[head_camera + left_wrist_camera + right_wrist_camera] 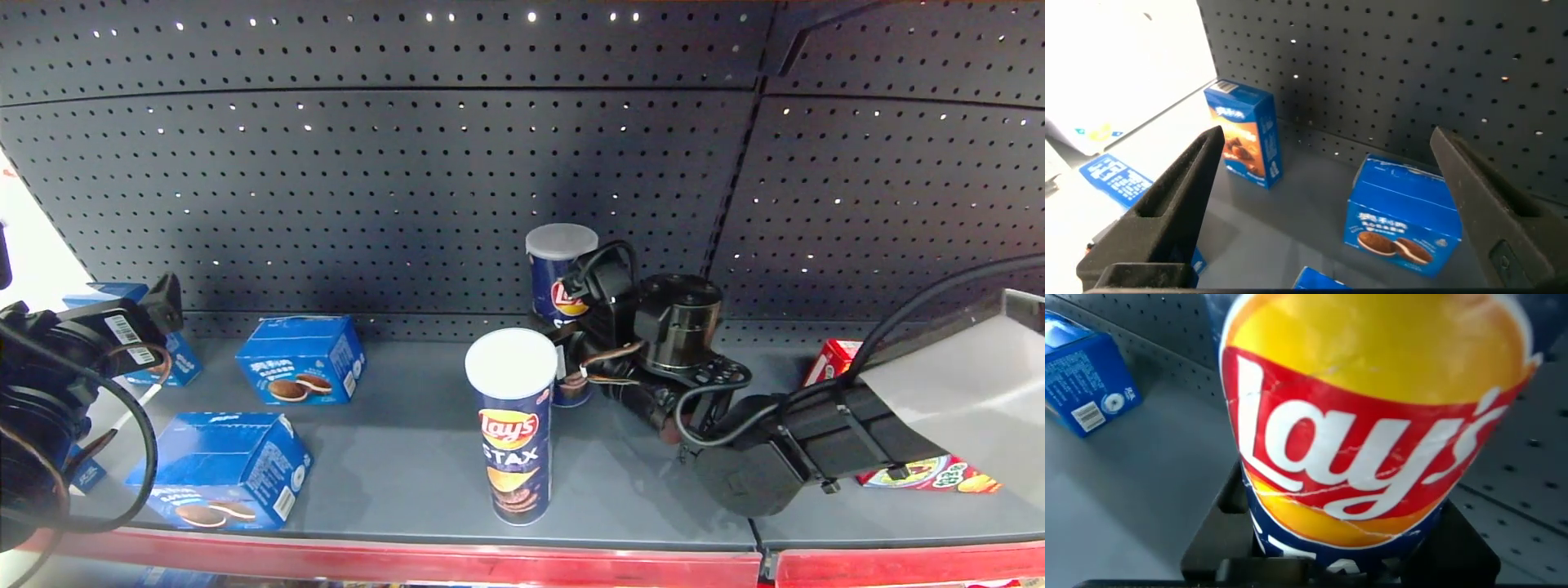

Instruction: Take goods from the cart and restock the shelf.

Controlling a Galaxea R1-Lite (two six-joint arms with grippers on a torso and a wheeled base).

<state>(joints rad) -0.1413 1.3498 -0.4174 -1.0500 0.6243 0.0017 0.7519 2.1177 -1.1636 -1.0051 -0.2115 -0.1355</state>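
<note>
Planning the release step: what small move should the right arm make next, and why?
Probably ease the can down and a little further back, then open the right claw and let go: the rear chip can it grips is upright at the back of the shelf, behind the front chip can, seemingly still held just above it, though its base is hidden.

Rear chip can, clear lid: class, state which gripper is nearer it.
Right. The right gripper clasps the rear chip can; the left gripper hangs far off to its left, by the blue boxes.
</note>
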